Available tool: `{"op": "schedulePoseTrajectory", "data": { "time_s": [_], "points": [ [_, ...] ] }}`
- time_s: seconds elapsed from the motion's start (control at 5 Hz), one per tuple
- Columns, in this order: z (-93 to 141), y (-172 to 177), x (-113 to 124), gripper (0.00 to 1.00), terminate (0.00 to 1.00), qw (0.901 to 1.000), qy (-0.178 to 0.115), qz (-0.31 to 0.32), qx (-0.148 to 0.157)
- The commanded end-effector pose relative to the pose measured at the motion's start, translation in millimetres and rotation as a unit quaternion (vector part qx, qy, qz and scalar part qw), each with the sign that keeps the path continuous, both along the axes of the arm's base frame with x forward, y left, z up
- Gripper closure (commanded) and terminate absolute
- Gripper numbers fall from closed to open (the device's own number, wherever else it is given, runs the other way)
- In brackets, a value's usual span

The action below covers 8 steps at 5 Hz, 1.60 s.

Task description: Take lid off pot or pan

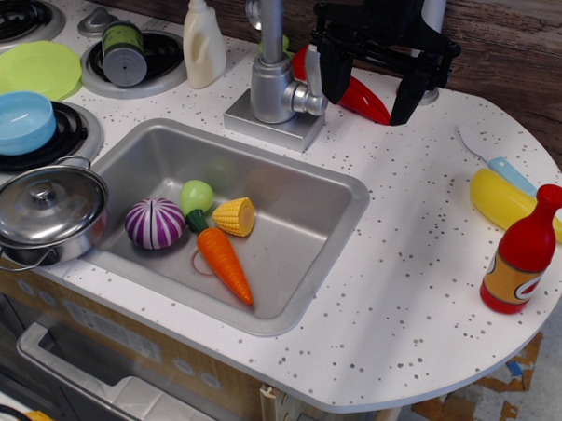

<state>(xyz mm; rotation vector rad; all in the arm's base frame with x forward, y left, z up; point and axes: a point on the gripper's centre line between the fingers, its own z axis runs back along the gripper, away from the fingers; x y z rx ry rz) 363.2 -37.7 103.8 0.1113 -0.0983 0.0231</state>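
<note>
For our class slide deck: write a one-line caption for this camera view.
Lid sits on the pot left of the sink; the gripper, jaws open, hangs by the tap.

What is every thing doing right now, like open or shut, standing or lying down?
lid: on the pot
pot: covered, upright
pincer: open, holding nothing
ketchup bottle: standing, capped
white bottle: standing
can: lying down
carrot: lying in sink

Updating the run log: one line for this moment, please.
gripper: open, above counter by faucet | lid: on pot | contact: none | step: lid not yet reached
</note>
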Motion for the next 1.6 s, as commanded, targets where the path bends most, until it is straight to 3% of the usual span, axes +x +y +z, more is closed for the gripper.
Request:
{"op": "schedulePoseTrajectory", "data": {
  "time_s": [0.0,0.2,0.6,1.0,1.4],
  "points": [
    [0.0,0.0,0.0,0.00,0.00,1.0000,0.000,0.000,0.000],
    [-5.1,28.3,-6.2,0.00,0.00,0.9998,0.007,0.018,0.011],
    [-2.7,113.7,-50.3,0.00,0.00,0.9982,0.031,0.006,0.051],
    [-3.0,182.8,-93.6,0.00,0.00,0.9954,0.025,-0.014,0.091],
    [-9.9,214.6,-122.5,0.00,0.00,0.9941,0.011,-0.057,0.092]
  ]
}}
